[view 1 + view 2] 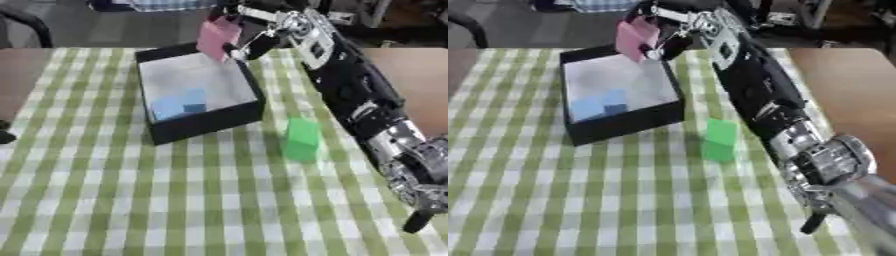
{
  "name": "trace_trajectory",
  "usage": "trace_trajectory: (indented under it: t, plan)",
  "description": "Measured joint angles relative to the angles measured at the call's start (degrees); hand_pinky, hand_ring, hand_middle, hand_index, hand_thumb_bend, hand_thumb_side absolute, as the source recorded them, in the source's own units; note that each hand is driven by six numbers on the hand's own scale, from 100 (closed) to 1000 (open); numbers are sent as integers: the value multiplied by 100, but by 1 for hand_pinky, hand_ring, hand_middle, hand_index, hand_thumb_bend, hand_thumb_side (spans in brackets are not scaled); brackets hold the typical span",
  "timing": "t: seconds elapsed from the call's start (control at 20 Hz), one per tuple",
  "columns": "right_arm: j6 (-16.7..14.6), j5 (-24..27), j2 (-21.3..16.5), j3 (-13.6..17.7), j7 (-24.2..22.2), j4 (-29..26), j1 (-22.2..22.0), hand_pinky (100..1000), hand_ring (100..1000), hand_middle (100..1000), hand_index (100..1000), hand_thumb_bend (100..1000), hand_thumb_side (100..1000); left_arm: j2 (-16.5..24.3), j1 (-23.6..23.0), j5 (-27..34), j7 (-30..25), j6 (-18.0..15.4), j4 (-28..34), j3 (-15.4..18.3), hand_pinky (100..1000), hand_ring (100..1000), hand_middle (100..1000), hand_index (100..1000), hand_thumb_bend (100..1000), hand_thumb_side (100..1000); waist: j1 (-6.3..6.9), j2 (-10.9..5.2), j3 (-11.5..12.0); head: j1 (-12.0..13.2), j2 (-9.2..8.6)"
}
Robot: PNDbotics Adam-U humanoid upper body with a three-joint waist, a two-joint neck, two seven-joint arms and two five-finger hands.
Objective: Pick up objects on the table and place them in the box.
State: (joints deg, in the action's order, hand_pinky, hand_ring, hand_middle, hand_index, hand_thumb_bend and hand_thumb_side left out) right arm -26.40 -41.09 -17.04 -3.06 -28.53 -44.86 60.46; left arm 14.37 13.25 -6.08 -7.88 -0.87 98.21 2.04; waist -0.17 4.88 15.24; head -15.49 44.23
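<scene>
We find the right hand (pixel 249 37) extended to the far rim of the black box (pixel 206 124), its fingers closed on a pink block (pixel 217 37) held above the box's far right corner; the fingers themselves are blurred and partly masked by the block, so we cannot make out exactly how they sit on it. The right arm (pixel 350 85) runs from the lower right of the view up to that corner and hides a strip of the desk (pixel 131 200) along the box's right side. Inside the box we note a pale floor and a light blue block (pixel 168 106) with a darker blue block (pixel 194 107) touching it, both near the front wall; their outlines are soft and we cannot tell whether one overlaps the other. A green block (pixel 302 140) stands on the checked cloth just beside the box's near right corner, between the box and the arm. The left hand shows only its dark fingertips, cut off at the left edge of the left eye's view. The near half of the cloth lies open, as does the left side of the box.
</scene>
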Motion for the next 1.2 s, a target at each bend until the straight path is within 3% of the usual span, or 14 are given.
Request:
trace_trajectory:
  t: [0.05, 0.1, 0.2, 0.3, 0.45, 0.7, 0.85, 1.05, 1.1, 1.15, 1.2]
  plan:
    - [-19, -78, 65, -22, -48, 59, -1, 764, 638, 789, 932, 100, 349, -11, 0, 3, -4, -3, 1, -1, 663, 539, 556, 885, 100, 1000, 0, 1, 10, -25, 0]
    - [-50, -171, 114, -52, -106, 107, -5, 842, 775, 888, 967, 100, 466, -17, 1, 5, -6, -5, 1, -1, 663, 539, 556, 885, 100, 1000, 0, 1, 13, -40, 0]
    - [-126, -432, 178, -121, -216, 137, -22, 932, 914, 954, 990, 162, 565, -32, 2, 7, -9, -7, 1, -1, 664, 538, 556, 885, 100, 1000, 0, 1, 14, -59, 0]
    - [-195, -727, 212, -160, -261, 132, -54, 958, 947, 963, 993, 201, 633, -32, 2, 7, -11, -6, 1, -1, 664, 538, 556, 885, 100, 1000, 0, 1, 8, -71, 0]
    - [-272, -1020, 224, -161, -178, 77, -72, 971, 960, 974, 996, 206, 653, -32, 1, 7, -17, -2, 1, -1, 664, 537, 553, 885, 100, 1000, 0, 1, -18, -71, 0]
    - [-411, -1069, 173, -211, -13, -151, -147, 971, 951, 978, 1000, 174, 569, -31, -20, 7, -16, -1, 1, 2, 666, 538, 552, 885, 100, 1000, -2, 1, -148, -31, 0]
    - [-609, -648, -167, -346, 11, -650, -341, 956, 934, 966, 1000, 161, 525, -15, -97, 5, 6, 11, 0, 39, 666, 537, 551, 885, 100, 1000, -32, 1, -336, 43, 0]
    - [-811, 612, -1104, -613, -88, -1925, -1011, 952, 915, 946, 998, 135, 527, 120, -193, -11, 78, 35, -5, 118, 667, 537, 550, 886, 100, 1000, -164, -4, -550, 199, 0]
    - [-808, 988, -1363, -669, -136, -2305, -1241, 950, 912, 942, 998, 225, 520, 143, -212, -18, 95, 40, -8, 138, 667, 537, 550, 886, 100, 1000, -173, -5, -601, 236, 0]
    - [-782, 1368, -1628, -719, -207, -2692, -1507, 948, 909, 942, 998, 114, 558, 169, -218, -23, 108, 45, -19, 150, 666, 537, 550, 886, 100, 1000, -181, -5, -646, 267, 0]
    - [-731, 1740, -1887, -757, -302, -3072, -1782, 946, 906, 939, 997, 107, 568, 182, -220, -26, 124, 50, -36, 168, 666, 537, 550, 886, 100, 1000, -190, -6, -684, 295, 0]
